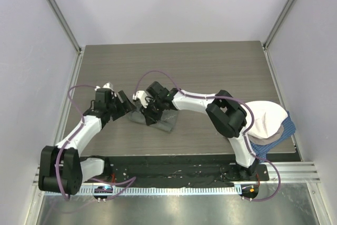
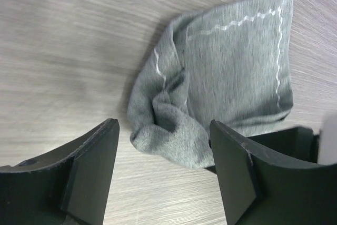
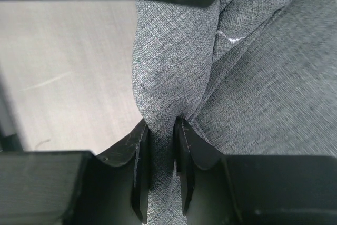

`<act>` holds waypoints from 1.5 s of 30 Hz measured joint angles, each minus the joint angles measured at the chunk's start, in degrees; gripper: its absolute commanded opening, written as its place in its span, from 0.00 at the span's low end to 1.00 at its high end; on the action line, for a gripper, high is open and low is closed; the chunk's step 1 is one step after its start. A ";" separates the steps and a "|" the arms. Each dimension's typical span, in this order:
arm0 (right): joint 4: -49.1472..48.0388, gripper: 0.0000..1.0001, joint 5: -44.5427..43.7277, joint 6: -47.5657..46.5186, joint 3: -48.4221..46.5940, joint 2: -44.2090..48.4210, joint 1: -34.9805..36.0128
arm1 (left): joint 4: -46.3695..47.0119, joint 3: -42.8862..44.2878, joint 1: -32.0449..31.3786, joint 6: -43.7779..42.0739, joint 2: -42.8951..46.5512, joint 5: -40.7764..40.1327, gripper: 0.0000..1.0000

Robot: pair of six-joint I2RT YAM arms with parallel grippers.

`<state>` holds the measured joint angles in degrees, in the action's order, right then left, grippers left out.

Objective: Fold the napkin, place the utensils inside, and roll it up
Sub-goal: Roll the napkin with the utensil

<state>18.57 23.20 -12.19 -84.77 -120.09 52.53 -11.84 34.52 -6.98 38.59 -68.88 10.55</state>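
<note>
Looking down from above, saw the napkin (image 1: 167, 124) bunched in a crumpled grey heap near the middle of the bench (image 1: 210, 67). Found the right fingers (image 1: 150, 114) near the heap's middle, nearly closed and nipping a raised fold of napkin between the tips. Saw that fold standing up off the bench in the right wrist view, with slack folds spreading away toward 3 o'clock. Found the left fingers (image 1: 130, 109) at the napkin's 9 o'clock, spread wide and holding nothing. Saw from the left wrist a rumpled, tucked-under end of the napkin lying in the gap between those tips, with pale wavy stitching along the hem farther off. Could not tell of any touch between tips and napkin. Noted a cream cloth (image 1: 268, 117) lapped over a blue checked cloth (image 1: 275, 145) at the bench's 4 o'clock edge, well apart from the napkin.
</note>
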 measured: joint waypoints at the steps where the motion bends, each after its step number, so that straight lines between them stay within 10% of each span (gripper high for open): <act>1: 1.20 0.18 2.23 0.81 -0.70 -0.48 -0.35 | -0.09 -0.85 0.00 0.00 1.38 -0.59 0.75; 20: 7.87 0.16 37.27 14.91 -12.72 -16.39 -9.79 | 4.76 -12.61 -0.02 0.28 11.56 0.24 0.74; 34: 7.54 0.15 44.48 19.52 -15.91 -21.29 -11.80 | 12.59 -13.07 -0.02 -0.26 5.03 0.22 0.67; 45: 6.84 0.15 45.48 20.50 -15.96 -21.81 -12.07 | 17.86 -13.03 -0.02 -0.42 -0.74 1.31 0.44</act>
<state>25.41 68.69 8.32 -100.73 -141.91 40.47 6.02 21.50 -7.01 38.17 -69.63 11.86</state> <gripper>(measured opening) 0.263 0.524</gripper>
